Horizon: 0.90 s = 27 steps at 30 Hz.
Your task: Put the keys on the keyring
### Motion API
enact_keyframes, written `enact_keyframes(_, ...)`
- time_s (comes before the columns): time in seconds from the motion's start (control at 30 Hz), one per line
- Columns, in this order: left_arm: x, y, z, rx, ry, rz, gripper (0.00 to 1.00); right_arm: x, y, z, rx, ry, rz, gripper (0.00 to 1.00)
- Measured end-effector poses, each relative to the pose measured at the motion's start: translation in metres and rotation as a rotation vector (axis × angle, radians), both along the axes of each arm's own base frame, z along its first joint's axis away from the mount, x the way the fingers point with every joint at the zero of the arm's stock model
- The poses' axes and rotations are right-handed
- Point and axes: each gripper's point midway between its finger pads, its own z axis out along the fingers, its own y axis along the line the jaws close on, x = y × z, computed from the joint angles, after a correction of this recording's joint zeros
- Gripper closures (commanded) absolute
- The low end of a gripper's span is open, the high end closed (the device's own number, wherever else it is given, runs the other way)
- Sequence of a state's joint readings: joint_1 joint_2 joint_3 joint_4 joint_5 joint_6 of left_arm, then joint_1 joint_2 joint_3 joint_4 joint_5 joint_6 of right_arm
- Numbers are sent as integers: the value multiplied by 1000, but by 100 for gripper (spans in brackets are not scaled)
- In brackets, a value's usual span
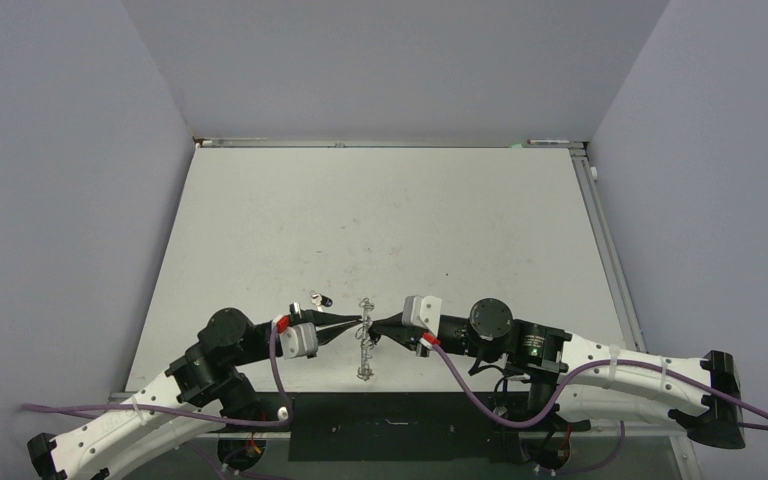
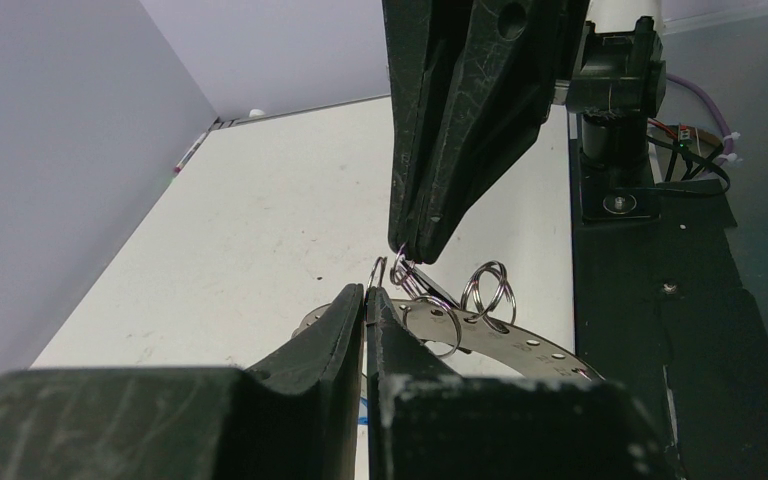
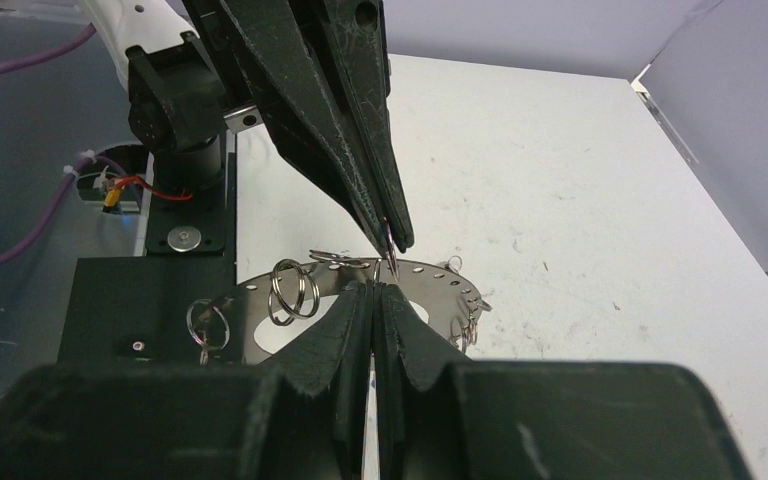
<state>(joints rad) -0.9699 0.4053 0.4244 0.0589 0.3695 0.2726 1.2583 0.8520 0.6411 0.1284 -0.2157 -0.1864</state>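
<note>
Table (image 1: 380, 220): white top, scuffed, with small dark specks.
Walls (image 1: 390, 60): plain pale grey-violet, closing in the left, far and right sides.
Rail (image 1: 380, 143): silver strip along the far table edge.
Base plate (image 1: 390, 425): black, flat, at the near edge.

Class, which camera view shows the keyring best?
Right wrist: the keyring shows its flat face, holes and wire loops. Left wrist catches only an arc of the keyring; top external shows it small and edge-on.
</note>
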Motion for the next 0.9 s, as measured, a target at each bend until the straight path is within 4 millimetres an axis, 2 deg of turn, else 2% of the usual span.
enact_keyframes(0.9, 0, -1, -1, 2, 1, -1, 100, 8, 0, 9, 39, 4, -50, 95)
